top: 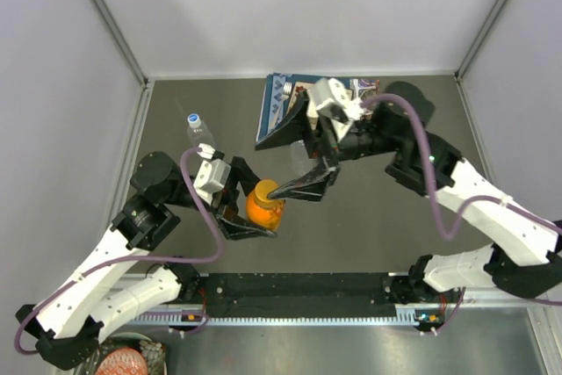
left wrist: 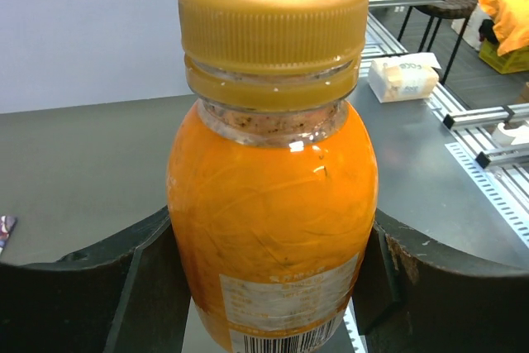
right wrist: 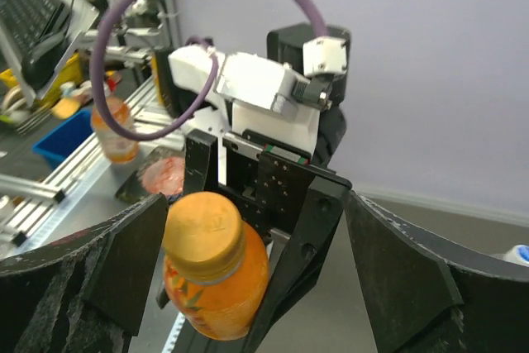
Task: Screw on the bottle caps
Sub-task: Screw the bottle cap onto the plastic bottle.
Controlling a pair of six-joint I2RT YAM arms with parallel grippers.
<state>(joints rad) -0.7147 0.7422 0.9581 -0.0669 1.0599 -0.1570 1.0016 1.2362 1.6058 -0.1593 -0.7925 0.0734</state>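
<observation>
Two grippers meet over the table (top: 369, 226) near its middle.

1. Far left: note the clear bottle (top: 201, 135) just behind the left wrist. A blue-and-white cap (top: 194, 119) sits on its neck. Neither gripper touches it.

2. Left of centre: the left gripper (top: 255, 210) grasps the orange bottle (top: 263, 205). In the left wrist view, its fingers (left wrist: 91, 303) press on both sides of the bottle's lower body, and the bottle stands upright between them. The orange cap (left wrist: 274, 18) sits on the neck, level, above the collar ring. You cannot tell from the pictures how far it is threaded on.

3. Centre: the right gripper (top: 294, 189) hangs at the cap end of the orange bottle. Its fingers (right wrist: 74, 287) are spread wide and released. In the right wrist view, the cap lies between them, nearer the left finger, and touches neither.

4. Back, right of centre: a printed booklet (top: 283, 103) lies at the far edge of the table, partly hidden by the right wrist.
</observation>
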